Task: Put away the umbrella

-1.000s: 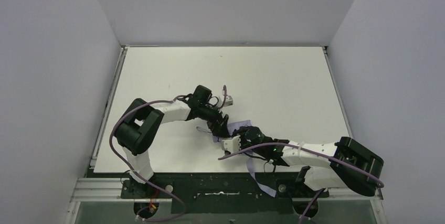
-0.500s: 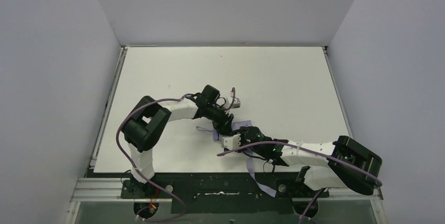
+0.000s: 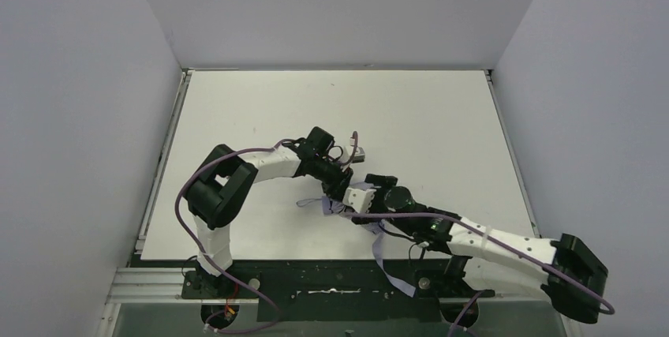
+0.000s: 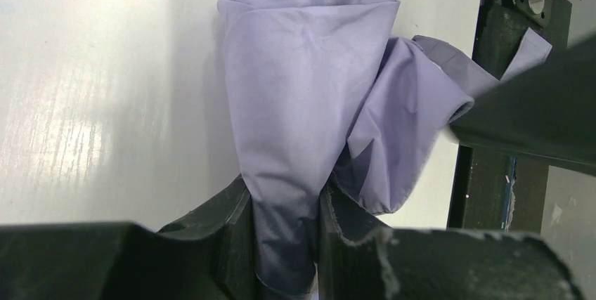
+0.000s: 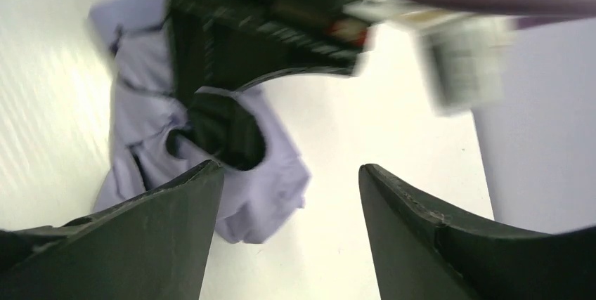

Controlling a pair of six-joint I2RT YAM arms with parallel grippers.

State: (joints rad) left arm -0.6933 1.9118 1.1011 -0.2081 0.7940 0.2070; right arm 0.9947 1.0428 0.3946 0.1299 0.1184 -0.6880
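- white table (image 3: 442, 132) fills the floor of a plain pale-walled booth, and both arms reach in to meet near its middle, toward the near edge.
- the umbrella (image 4: 302, 96) lies flat on the table there as a loose bundle of lavender cloth, folds slack and not yet wrapped tight.
- the left gripper (image 4: 284, 209) is clenched on a narrow gather of that cloth; in its wrist view the fingers (image 4: 225, 230) pinch the fold from both sides, and the cloth fans out wider beyond them.
- that pinch looks meant to anchor one end of the bundle so the cloth cannot slide while the other arm works on it.
- the right gripper (image 5: 288, 173) hangs just beside the bundle with its fingers (image 5: 415, 230) spread wide and nothing between them; pale cloth and bare table show through the gap.
- the left arm's black wrist crosses the right wrist view close above the cloth, so the two tools are crowded together.
- a thin strip (image 3: 386, 266) of the same pale cloth trails over the near edge onto the black frame.
- shaft, handle and strap cannot be made out in these views.
- judging by the loose folds, the tidying is at an early stage: the cloth needs gathering before anything can be fastened.
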